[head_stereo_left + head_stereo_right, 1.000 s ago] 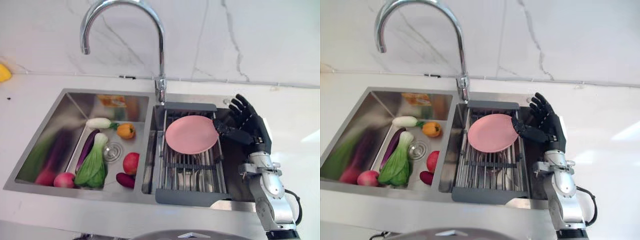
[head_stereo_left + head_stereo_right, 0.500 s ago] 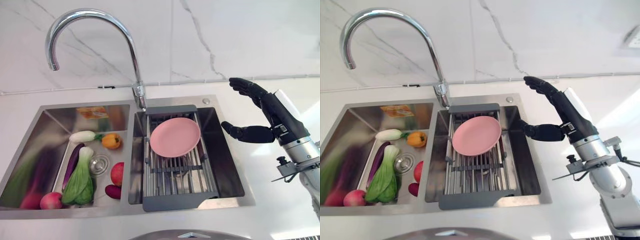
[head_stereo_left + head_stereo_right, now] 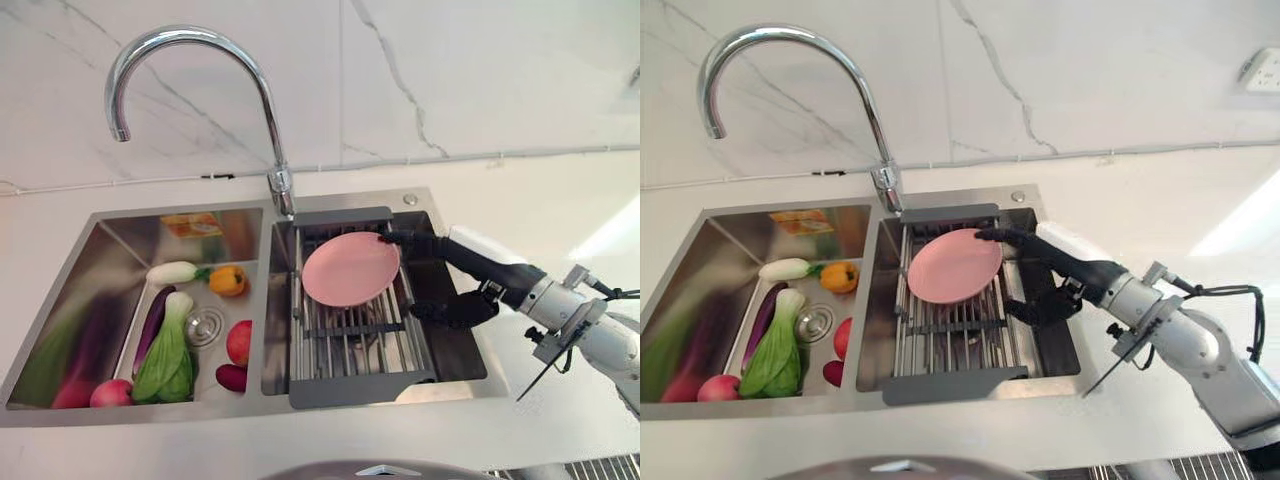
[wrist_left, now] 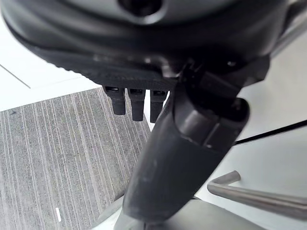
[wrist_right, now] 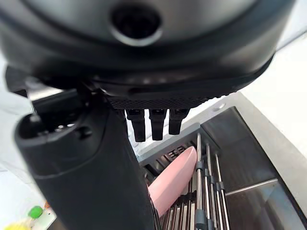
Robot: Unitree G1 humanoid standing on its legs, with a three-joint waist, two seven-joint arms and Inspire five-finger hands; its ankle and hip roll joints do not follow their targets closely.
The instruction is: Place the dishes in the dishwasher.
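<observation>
Pink plate [image 3: 350,268] lies tilted on the wire rack [image 3: 362,342] in the sink's [image 3: 120,235] right basin. Right hand [image 3: 455,280] spread wide at the plate's right rim: fingers over far edge, thumb low, nothing held yet. Close thumb under rim & fingers on top, w/ firm pinch before you lift. Left hand [image 4: 144,72] idle, relaxed, off by the floor
</observation>
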